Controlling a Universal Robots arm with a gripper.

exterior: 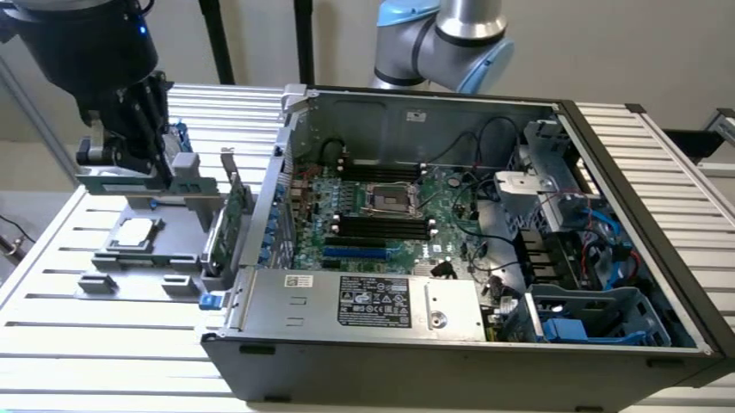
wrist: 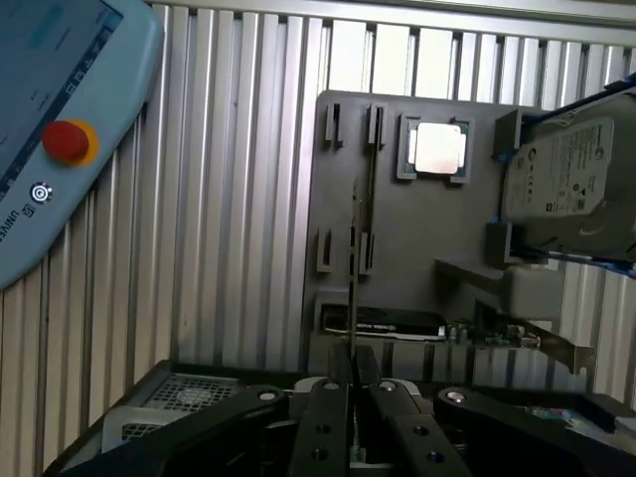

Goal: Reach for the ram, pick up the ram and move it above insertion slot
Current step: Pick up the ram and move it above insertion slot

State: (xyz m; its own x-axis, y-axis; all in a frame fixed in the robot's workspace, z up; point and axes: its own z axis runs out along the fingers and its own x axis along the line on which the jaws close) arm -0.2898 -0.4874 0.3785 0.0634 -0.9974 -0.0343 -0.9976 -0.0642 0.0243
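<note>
The fingers [wrist: 350,393] pinch the ram [wrist: 353,258] edge-on above the gray holder [wrist: 397,248]; best kept level and unhurried.

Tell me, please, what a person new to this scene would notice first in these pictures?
The open grey computer case with its green motherboard dominates the slatted metal table. At the exterior view's left, the black gripper holds the thin green ram stick edge-on above the grey parts holder, which carries a square silver processor chip.

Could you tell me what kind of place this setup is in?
Probably a robotics lab bench for PC assembly: an open computer case on a slatted aluminium table, a grey parts fixture holding a CPU, and a teach pendant.
</note>
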